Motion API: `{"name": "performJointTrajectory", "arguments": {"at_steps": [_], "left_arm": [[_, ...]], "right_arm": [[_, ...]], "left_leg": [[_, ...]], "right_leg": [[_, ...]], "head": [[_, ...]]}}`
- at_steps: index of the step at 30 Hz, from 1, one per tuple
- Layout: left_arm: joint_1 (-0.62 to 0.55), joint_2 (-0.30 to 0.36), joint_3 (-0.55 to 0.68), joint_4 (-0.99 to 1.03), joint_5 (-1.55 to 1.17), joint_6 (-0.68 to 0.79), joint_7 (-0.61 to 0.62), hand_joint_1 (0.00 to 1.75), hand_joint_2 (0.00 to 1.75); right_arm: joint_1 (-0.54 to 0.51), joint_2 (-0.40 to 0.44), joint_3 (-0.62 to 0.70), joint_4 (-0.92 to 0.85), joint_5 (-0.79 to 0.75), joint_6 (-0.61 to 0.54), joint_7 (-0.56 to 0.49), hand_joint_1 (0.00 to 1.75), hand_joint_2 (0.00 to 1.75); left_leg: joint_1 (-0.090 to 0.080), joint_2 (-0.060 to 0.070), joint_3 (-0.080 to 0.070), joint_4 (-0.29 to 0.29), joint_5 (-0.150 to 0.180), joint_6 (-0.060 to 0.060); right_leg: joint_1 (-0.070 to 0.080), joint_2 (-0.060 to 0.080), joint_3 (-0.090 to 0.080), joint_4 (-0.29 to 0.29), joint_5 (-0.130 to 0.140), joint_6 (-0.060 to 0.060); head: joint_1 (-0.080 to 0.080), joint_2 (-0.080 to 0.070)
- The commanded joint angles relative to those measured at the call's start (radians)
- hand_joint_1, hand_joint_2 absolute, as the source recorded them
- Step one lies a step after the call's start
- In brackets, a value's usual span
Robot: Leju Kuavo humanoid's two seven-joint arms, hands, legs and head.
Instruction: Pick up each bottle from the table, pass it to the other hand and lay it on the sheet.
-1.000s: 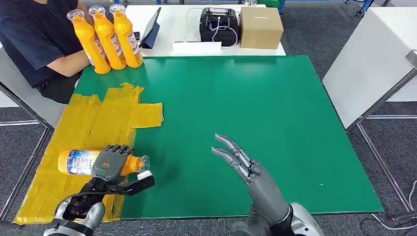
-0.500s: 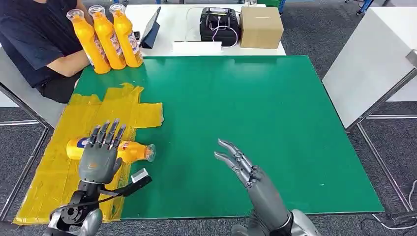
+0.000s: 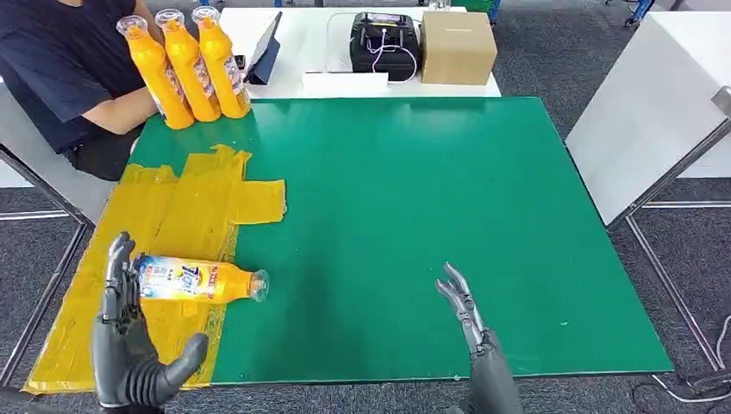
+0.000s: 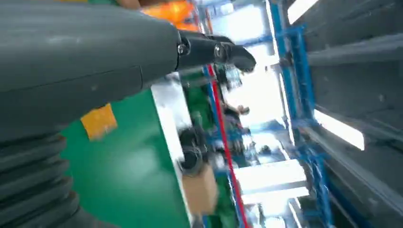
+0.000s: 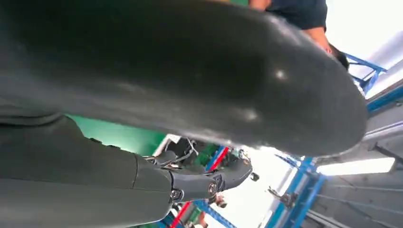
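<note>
The left robot hand (image 3: 129,345) is released, fingers spread and pointing up, at the near left corner of the desk, raised well above the level of an orange bottle (image 3: 196,281). That bottle lies on its side on the yellow sheet (image 3: 172,216), its cap end reaching onto the green desk (image 3: 431,190). The right robot hand (image 3: 465,315) is open and empty over the near edge. Three more orange bottles (image 3: 185,69) stand upright at the far left corner, beside a seated person (image 3: 60,78).
</note>
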Motion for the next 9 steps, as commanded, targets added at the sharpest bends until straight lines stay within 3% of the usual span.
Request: {"name": "performJointTrajectory", "arguments": {"at_steps": [1,7,9], "left_arm": [[0.0,0.024,-0.21,0.071,0.018,0.035,0.051,0.0,1.75],[-0.038,0.05,-0.267,0.122,0.047,0.0,0.077,0.0,1.75],[-0.013,0.057,-0.243,0.1,0.058,0.074,0.037,0.0,1.75]], "right_arm": [[-0.037,0.059,0.044,0.142,0.034,0.012,0.027,0.0,0.0],[-0.074,0.064,0.075,0.169,0.068,0.053,0.064,0.0,0.0],[-0.031,0.048,0.05,0.133,0.053,-0.019,0.07,0.0,0.0]], "left_leg": [[0.0,0.002,0.007,-0.003,0.0,-0.001],[0.0,0.002,0.006,-0.002,0.0,-0.001],[0.0,0.002,0.006,-0.003,0.0,-0.001]], "right_leg": [[0.0,0.0,0.007,-0.003,0.0,0.0],[0.0,0.0,0.007,-0.002,0.0,0.0],[0.0,0.001,0.014,-0.002,0.001,0.001]], "head": [[0.0,0.0],[0.0,0.0],[-0.001,0.0]]}}
